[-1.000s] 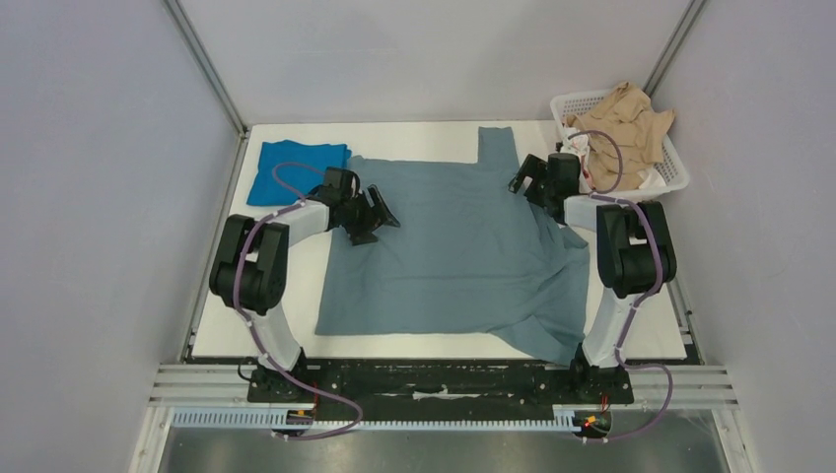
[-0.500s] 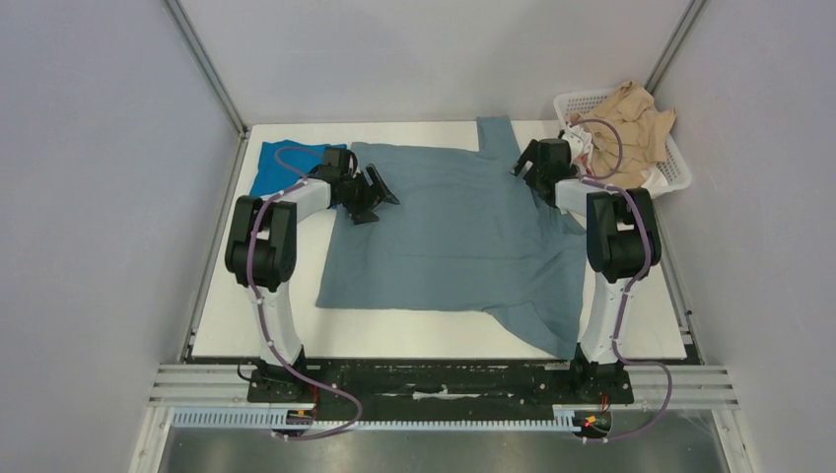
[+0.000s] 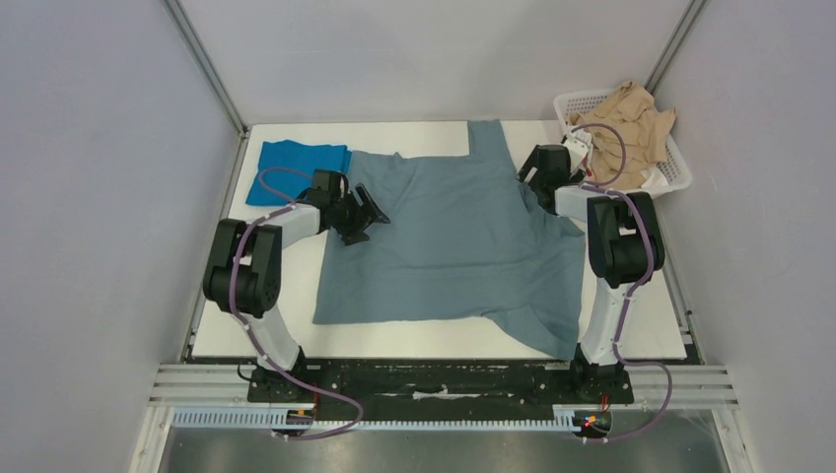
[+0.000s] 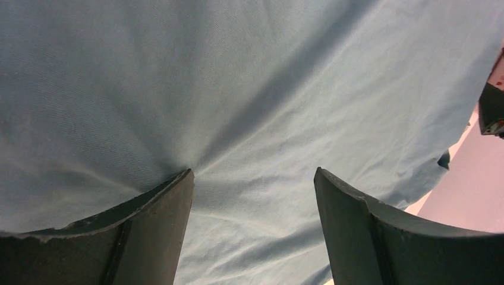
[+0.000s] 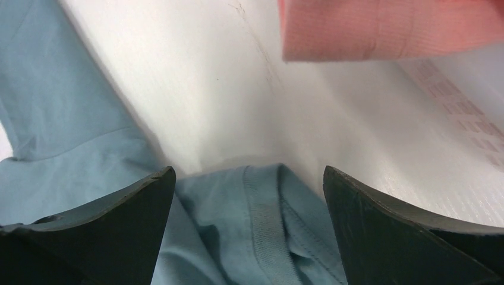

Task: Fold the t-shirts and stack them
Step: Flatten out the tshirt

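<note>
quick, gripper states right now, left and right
Left gripper: open, holding nothing, over the grey-blue t-shirt.
Right gripper: open, holding nothing.

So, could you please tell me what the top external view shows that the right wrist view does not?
Only the top external view shows the cobalt blue t-shirt at the far left, the white basket holding tan cloth, and the left gripper. Only the right wrist view shows a stitched seam close up between its open jaws, and a pink patch above. Both show the grey-blue t-shirt spread on the white table.
</note>
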Robot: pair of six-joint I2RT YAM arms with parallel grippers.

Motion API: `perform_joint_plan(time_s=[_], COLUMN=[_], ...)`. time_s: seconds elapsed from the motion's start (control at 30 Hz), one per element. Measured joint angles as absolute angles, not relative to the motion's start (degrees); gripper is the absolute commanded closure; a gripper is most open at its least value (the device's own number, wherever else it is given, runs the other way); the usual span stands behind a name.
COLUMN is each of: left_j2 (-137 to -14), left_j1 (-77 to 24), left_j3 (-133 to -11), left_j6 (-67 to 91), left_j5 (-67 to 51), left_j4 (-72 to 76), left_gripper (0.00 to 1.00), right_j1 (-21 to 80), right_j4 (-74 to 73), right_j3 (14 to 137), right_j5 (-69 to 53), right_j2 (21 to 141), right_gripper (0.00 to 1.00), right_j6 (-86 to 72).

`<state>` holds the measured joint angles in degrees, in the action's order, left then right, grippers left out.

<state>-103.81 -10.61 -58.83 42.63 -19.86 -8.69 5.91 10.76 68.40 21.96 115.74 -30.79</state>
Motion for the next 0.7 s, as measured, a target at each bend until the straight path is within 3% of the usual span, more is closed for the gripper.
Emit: perform_joint_plan(time_s=[0.4,0.7], left_j2=[-101.95,-94.65], left_j1=[-11.09,-14.90], left_j3=[-59.07,-57.78], left_j6=[42.74,42.06], left_j5=[-18.52,-14.31], left_j4=[-12.45,-15.75], left_gripper=[0.17,0.16], right_j1=[7.60,14.13], right_j4=[10.98,8.54], right_j3=[68.49,61.73], right_j5=[13.98,13.91], right_j2=[113.82,94.70], right_gripper=[0.02,0.02], right_j6=[-18.61,-12.99])
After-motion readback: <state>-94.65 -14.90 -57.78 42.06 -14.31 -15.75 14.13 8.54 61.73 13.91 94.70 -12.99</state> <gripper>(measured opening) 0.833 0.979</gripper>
